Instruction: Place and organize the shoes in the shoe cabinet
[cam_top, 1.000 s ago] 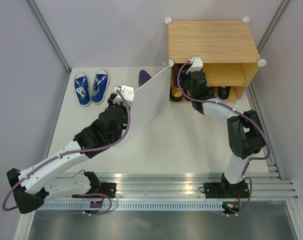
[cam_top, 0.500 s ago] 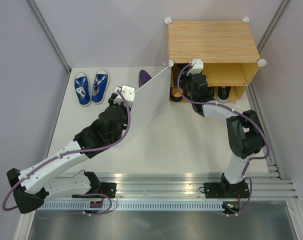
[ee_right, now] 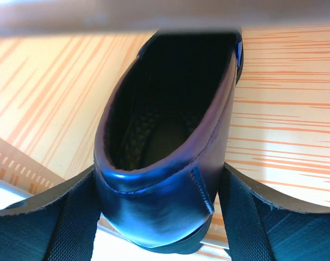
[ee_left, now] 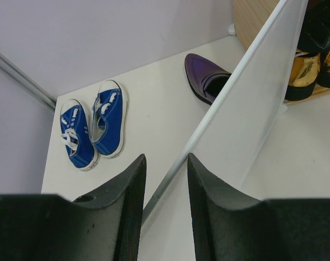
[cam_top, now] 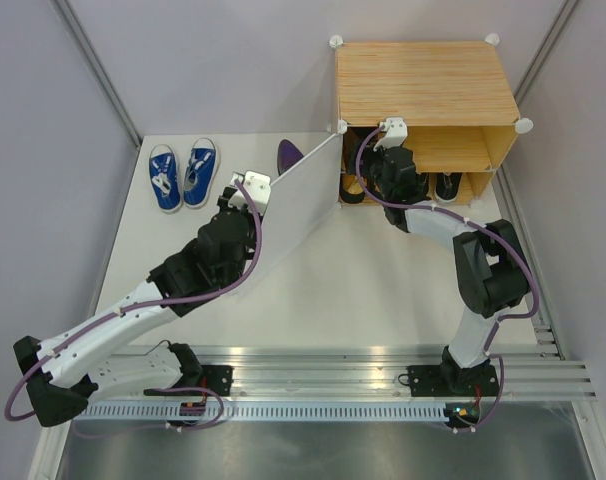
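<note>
Right wrist view: your right gripper (ee_right: 159,182) straddles the dark purple shoe (ee_right: 165,125) at its heel, jaws wide, grip unconfirmed. It lies inside the shoe cabinet (ee_right: 287,109), long axis pointing toward frame top.

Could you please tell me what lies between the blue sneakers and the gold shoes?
In the left wrist view, one purple dress shoe and the open white door panel lie between them.

Shoe cabinet (cam_top: 423,80): light wood grain, orange streaks on pale yellow. Corner connectors (cam_top: 524,126) and door panel (cam_top: 301,195) are plain white.
Left of cabinet: blue sneakers (cam_top: 181,175) with white laces and toes; nearer it, a dark purple dress shoe (ee_left: 206,79).
Inside cabinet: shiny gold shoes (ee_left: 304,76) with black edging; a glossy blue-purple shoe (ee_right: 165,163) with black lining.
</note>
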Robot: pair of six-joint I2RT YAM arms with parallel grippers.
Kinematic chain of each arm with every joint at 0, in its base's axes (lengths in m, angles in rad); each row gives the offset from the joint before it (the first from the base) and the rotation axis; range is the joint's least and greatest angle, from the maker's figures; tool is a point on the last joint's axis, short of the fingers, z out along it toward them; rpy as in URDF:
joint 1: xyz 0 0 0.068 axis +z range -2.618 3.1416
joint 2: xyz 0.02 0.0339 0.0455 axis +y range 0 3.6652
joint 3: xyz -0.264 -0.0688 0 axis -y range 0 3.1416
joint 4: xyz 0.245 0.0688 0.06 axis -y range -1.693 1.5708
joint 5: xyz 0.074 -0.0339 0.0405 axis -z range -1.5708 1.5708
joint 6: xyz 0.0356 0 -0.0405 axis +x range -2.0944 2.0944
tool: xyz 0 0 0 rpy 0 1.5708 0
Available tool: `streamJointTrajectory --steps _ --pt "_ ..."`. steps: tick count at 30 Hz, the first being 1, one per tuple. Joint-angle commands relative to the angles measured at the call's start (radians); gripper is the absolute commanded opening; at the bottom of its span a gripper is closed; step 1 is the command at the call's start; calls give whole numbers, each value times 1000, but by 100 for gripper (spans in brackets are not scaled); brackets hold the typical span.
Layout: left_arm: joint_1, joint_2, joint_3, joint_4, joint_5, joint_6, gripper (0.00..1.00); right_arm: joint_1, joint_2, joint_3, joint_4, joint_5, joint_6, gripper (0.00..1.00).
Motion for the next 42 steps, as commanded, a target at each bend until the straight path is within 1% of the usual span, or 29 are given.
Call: streamJointTrajectory --steps 1,3,4,7,9,12,13,17,19,21,22,26,29,30,33,34,36,37,38,40,42 --pt "-5 12 11 -30 33 -14 41 -1 38 11 -71 -56 116 70" --pt "-5 11 11 -32 33 -16 40 4 36 15 -74 -57 129 74" --pt "-5 9 11 -32 33 -16 40 7 35 18 -85 -56 130 79" --pt "-5 7 13 -32 33 -17 41 12 29 30 -117 -42 133 86" --pt "-5 4 13 -32 33 -17 42 12 18 35 -140 -28 133 88" --pt "-5 1 14 -35 35 -20 43 12 6 41 -180 7 124 97" --pt "-6 0 14 -36 35 -20 43 12 4 44 -190 13 119 97" --pt "-6 0 14 -36 36 -20 44 10 -19 41 -226 46 113 98" --pt "-8 3 13 -36 36 -19 46 10 -45 32 -236 46 103 98" --pt "-6 9 16 -39 40 -20 47 10 -77 21 -259 40 95 98" --pt "-8 10 17 -43 46 -22 49 10 -89 11 -264 27 89 98" --pt "-6 7 26 -58 53 -31 51 10 -155 -23 -287 9 80 98" --pt "-6 0 30 -61 53 -31 53 12 -215 -35 -337 -13 73 98" --pt "-6 -2 31 -62 55 -31 56 10 -230 -45 -345 -16 78 98" --pt "-6 -2 31 -62 62 -29 61 12 -318 -127 -347 -37 105 98" --pt "-6 1 33 -70 82 -28 62 10 -342 -181 -344 -37 112 98" --pt "-8 6 48 -90 125 -39 65 10 -419 -233 -345 -31 119 98" --pt "-8 7 56 -99 177 -45 66 10 -442 -280 -345 -27 122 98" --pt "-6 9 65 -134 209 -58 67 10 -491 -302 -348 -28 125 98" --pt "-11 10 111 -179 301 -77 70 10 -534 -350 -362 -30 132 98" --pt "-11 -8 147 -228 360 -106 72 12 -583 -368 -391 -34 138 98"
